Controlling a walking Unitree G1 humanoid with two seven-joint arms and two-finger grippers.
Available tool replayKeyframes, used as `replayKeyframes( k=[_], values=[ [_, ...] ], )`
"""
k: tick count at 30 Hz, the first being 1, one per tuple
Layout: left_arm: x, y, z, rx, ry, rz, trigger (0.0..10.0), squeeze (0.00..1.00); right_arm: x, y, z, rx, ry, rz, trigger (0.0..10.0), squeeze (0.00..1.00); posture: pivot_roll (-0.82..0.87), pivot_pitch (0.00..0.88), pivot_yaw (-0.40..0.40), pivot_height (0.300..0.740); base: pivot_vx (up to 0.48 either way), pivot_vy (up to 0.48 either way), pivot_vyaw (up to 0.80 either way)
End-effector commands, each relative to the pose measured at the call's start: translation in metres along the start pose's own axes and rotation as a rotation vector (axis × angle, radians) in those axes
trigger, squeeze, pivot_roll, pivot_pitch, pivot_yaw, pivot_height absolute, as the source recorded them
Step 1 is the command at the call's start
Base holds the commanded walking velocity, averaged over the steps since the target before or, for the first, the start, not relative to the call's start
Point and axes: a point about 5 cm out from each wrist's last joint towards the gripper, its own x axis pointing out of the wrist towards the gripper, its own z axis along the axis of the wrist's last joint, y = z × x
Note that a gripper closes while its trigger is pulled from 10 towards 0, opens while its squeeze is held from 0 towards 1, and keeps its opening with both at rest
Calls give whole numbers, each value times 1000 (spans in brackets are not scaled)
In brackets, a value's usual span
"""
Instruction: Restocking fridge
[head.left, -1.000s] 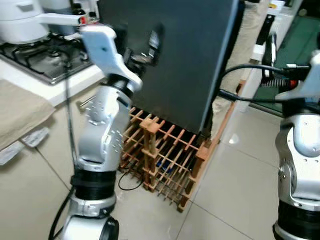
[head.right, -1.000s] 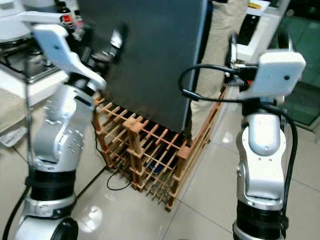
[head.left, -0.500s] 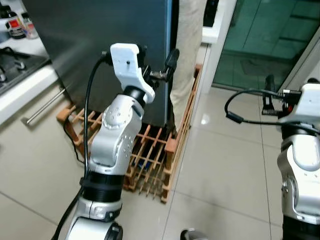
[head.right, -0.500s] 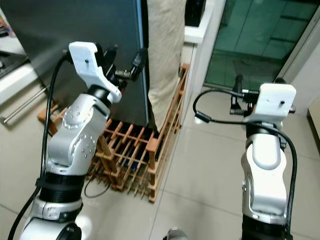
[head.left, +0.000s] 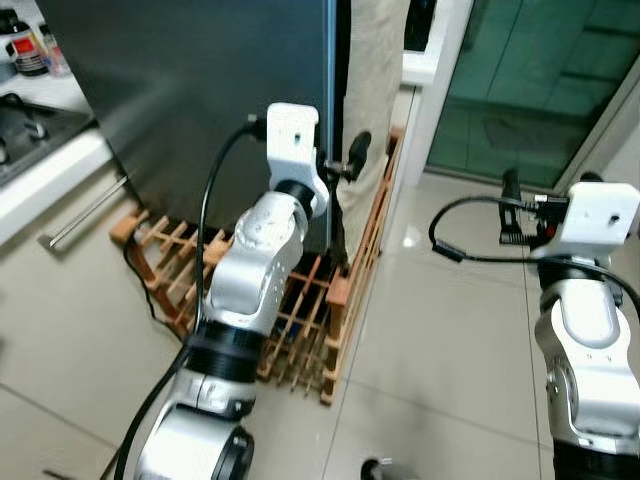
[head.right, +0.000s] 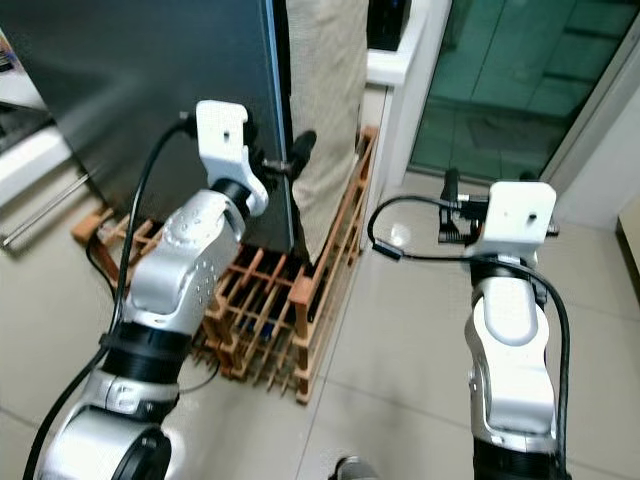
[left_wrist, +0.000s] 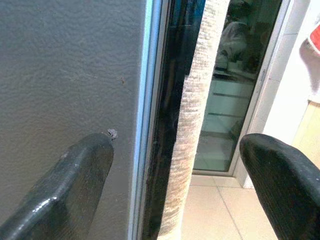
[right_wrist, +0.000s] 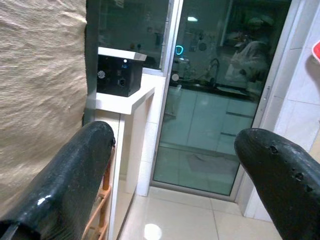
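The fridge (head.left: 200, 100) is a tall dark grey box with its door closed, standing on a wooden slatted rack (head.left: 300, 320). My left gripper (left_wrist: 175, 145) is raised at the fridge's right front edge (left_wrist: 150, 100), open. One finger (left_wrist: 75, 175) is over the grey door face, the other finger (left_wrist: 280, 175) past the edge. A beige woven cloth (head.left: 375, 90) hangs right beside that edge. My right gripper (head.left: 512, 200) is held up to the right over the floor, open and holding nothing, away from the fridge.
A white counter with a stove (head.left: 30, 150) and bottles (head.left: 30, 55) lies at the left, with a drawer handle (head.left: 85, 210) below. A white ledge with a black appliance (right_wrist: 120, 75) and a glass sliding door (head.left: 530, 90) stand behind. Tiled floor (head.left: 440, 380) spreads to the right.
The head view swung right from the stove to the fridge's edge. My left gripper has moved closer to that edge. My right arm has drawn in a little to the left.
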Motion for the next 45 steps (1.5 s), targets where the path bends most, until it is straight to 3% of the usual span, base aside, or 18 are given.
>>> replayKeyframes(
  k=[1,6,13,24,32,34,37,45],
  values=[
    [3,-4,8,-30,-20,-41,10000,0,-1,0,0,-9,-6,3,10000,208,-190,8,47,740,0,0,0],
    [6,-15,8,-75,-9,-103,10000,0,-3,-1,-4,-1,13,-4,10000,204,-192,14,53,740,0,0,0],
    [11,-21,4,-65,25,-119,10000,0,-2,-1,-10,-4,48,-19,10000,220,-192,16,63,740,0,0,-148],
    [29,-17,-4,-70,78,-52,10000,0,-3,1,-10,-10,36,-5,10000,192,-199,22,65,740,0,0,0],
    [27,-12,-2,-89,76,-38,10000,0,-6,-1,-12,-15,41,-10,10000,196,-210,26,73,740,0,0,0],
    [22,-2,-6,-94,88,-21,10000,0,-8,-1,-13,-15,48,-13,10000,192,-205,26,69,740,0,0,0],
    [21,0,-8,-100,94,-12,10000,0,-8,-2,-15,-16,52,-12,10000,192,-203,25,69,740,0,0,0],
    [26,2,-15,-179,118,71,10000,0,-7,0,-16,-15,52,-6,10000,196,-207,17,72,740,0,0,0]
  ],
)
